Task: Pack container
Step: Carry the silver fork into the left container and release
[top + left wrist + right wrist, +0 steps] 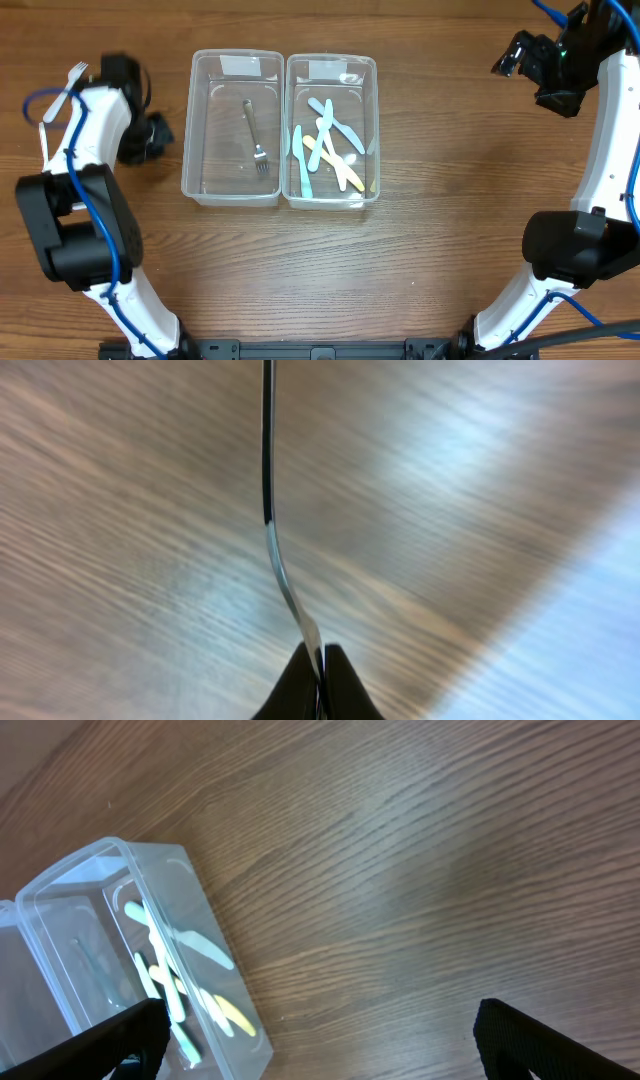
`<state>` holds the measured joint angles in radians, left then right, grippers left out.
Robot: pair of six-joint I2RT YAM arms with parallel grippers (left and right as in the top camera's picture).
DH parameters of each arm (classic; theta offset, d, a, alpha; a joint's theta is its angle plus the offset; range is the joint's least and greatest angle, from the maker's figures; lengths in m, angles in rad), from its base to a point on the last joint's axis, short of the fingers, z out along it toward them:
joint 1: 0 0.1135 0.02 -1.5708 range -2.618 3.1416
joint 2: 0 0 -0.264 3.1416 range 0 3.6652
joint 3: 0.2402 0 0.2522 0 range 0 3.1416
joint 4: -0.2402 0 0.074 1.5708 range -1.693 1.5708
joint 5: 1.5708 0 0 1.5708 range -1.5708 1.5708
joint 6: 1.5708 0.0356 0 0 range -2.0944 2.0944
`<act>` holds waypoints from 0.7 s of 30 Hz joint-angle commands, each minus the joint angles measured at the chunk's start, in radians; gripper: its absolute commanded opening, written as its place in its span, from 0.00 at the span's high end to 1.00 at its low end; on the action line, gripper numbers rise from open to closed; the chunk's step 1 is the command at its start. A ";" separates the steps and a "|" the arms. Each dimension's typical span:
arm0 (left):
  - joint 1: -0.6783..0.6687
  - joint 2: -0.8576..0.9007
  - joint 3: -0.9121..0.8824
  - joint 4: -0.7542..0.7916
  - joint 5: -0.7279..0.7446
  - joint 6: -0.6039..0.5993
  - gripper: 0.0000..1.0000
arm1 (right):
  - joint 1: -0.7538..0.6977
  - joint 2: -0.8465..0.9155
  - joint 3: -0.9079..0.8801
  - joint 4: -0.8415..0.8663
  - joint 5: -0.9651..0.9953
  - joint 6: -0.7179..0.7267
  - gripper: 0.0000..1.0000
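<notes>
Two clear plastic containers stand side by side mid-table. The left container (197, 120) holds one metal fork (254, 135). The right container (371, 130) holds several pastel plastic utensils (325, 145); it also shows in the right wrist view (195, 925). My left gripper (322, 685) is shut on the handle of a second metal fork (268, 510), held above the table at the far left; its tines (78, 71) show in the overhead view. My right gripper (520, 55) is open and empty (325, 1050), hovering at the far right.
Bare wooden tabletop (450, 220) surrounds the containers. The left arm (95, 120) stands just left of the left container. The right arm (610, 130) runs along the right edge.
</notes>
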<state>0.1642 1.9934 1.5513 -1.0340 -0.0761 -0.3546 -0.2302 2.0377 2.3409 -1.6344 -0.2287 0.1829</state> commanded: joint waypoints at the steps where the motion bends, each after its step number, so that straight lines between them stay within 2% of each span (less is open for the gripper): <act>1: -0.128 -0.162 0.220 -0.079 -0.090 0.060 0.96 | -0.001 -0.016 -0.006 0.005 0.002 -0.005 0.00; 4: -0.239 -0.206 0.313 -0.107 -0.092 0.071 0.96 | -0.001 -0.016 -0.006 0.005 0.002 -0.005 0.00; 10: -0.415 -0.162 0.320 -0.111 -0.034 0.026 0.96 | -0.001 -0.016 -0.006 0.004 0.002 -0.005 0.00; 14: -0.471 -0.064 0.317 -0.116 0.047 0.025 0.96 | -0.001 -0.016 -0.006 0.004 0.001 -0.005 0.00; 21: -0.504 0.089 0.317 -0.178 0.055 0.016 0.96 | -0.001 -0.016 -0.006 -0.002 -0.006 -0.005 0.00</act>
<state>-0.3313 2.0354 1.8694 -1.1885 -0.0441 -0.3172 -0.2302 2.0377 2.3409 -1.6363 -0.2298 0.1833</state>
